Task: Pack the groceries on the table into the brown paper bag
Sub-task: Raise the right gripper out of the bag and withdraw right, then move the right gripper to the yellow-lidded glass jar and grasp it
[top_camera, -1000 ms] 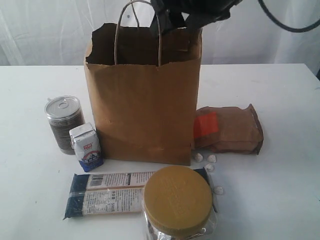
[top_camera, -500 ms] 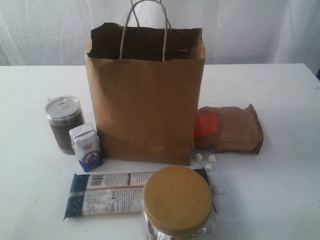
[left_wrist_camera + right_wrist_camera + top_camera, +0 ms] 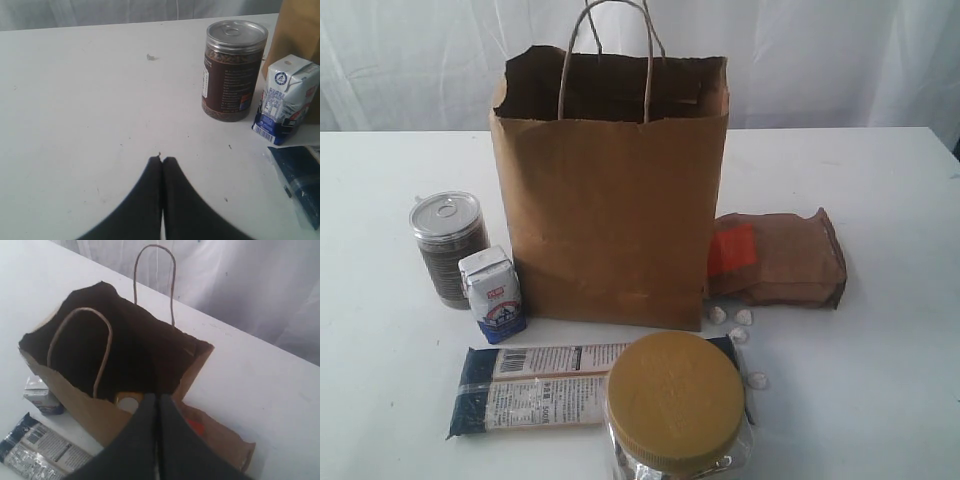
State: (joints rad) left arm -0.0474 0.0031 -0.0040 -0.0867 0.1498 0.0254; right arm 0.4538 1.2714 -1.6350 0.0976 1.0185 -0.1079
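Note:
The brown paper bag (image 3: 610, 190) stands upright mid-table with its mouth open. On the table (image 3: 880, 180) around it lie a metal-lidded jar (image 3: 447, 245), a blue-white carton (image 3: 494, 294), a dark-blue noodle pack (image 3: 535, 387), a gold-lidded jar (image 3: 675, 402), an orange-labelled pouch (image 3: 778, 258) and tiny candies (image 3: 732, 318). Neither gripper shows in the exterior view. My left gripper (image 3: 162, 160) is shut and empty over bare table, away from the jar (image 3: 233, 70) and carton (image 3: 286, 99). My right gripper (image 3: 157, 397) is shut and empty above the bag (image 3: 90, 405), where a white-lidded item (image 3: 128, 402) lies inside.
White curtains hang behind the table. The bag's cord handles (image 3: 608, 55) stick up above its rim. The gold-lidded jar partly covers the noodle pack's right end at the front edge.
The right arm has risen from the bag's mouth and left the exterior view, and its gripper has shut. The bag's handles have settled. The groceries have not moved.

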